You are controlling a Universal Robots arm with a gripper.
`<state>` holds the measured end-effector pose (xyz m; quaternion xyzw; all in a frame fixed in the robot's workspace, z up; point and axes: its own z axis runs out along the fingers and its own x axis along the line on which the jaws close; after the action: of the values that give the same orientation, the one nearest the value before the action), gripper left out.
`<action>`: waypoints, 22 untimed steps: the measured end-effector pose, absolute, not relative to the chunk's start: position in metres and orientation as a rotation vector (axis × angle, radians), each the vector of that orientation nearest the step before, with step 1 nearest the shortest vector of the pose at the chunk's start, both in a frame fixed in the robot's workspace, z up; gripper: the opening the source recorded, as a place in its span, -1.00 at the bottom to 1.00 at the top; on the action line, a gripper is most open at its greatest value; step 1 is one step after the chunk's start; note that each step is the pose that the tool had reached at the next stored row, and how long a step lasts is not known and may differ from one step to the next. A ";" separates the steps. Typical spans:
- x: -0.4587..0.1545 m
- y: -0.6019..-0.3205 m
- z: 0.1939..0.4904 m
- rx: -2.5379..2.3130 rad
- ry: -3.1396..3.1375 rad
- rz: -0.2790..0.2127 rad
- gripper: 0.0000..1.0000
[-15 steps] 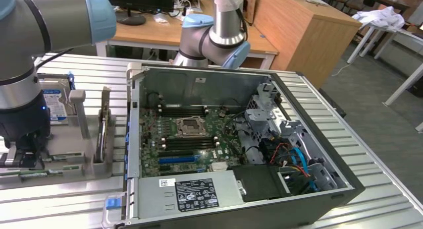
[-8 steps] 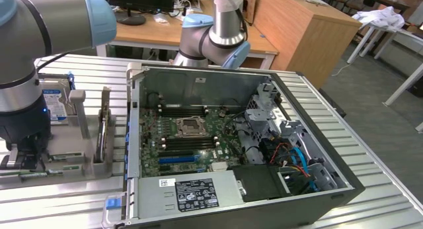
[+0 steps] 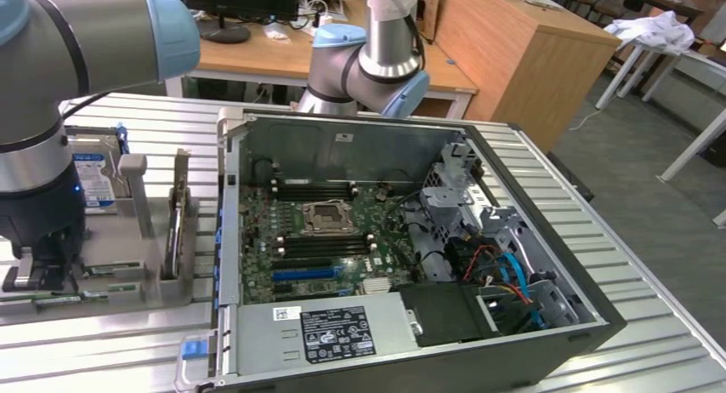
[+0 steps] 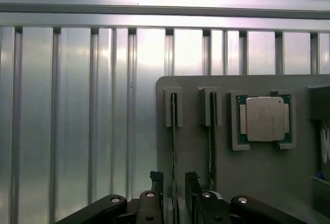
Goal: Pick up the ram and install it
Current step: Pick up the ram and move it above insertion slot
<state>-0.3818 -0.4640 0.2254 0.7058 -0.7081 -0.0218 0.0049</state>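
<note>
Gripper (image 4: 174, 181) held open, fingers (image 4: 192, 180) set either side of upright ram (image 4: 174, 131), PSU label (image 3: 337, 329) at ext. view's lower centre, blue-white HDD label (image 3: 95, 185) at left, text unreadable

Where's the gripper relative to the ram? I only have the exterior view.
Observer: In the wrist view the gripper is open, with one finger on each side of the ram and a gap showing on both sides.
Operator: How many sticks are there?
Observer: Two. A second stick stands on edge in the next slot of the gray holder.
Operator: Anything else in the holder?
Observer: The square silver processor chip lies flat in its own pocket, on the far side of the second stick from the ram.
</note>
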 end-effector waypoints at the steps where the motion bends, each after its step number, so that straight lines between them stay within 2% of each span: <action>1: -0.382 -0.464 0.225 2.220 -2.208 -0.068 -0.38; 22: -0.367 -0.464 0.222 2.234 -2.195 -0.070 -0.38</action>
<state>-0.3669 -0.4640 0.2218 0.7132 -0.7006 -0.0224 0.0045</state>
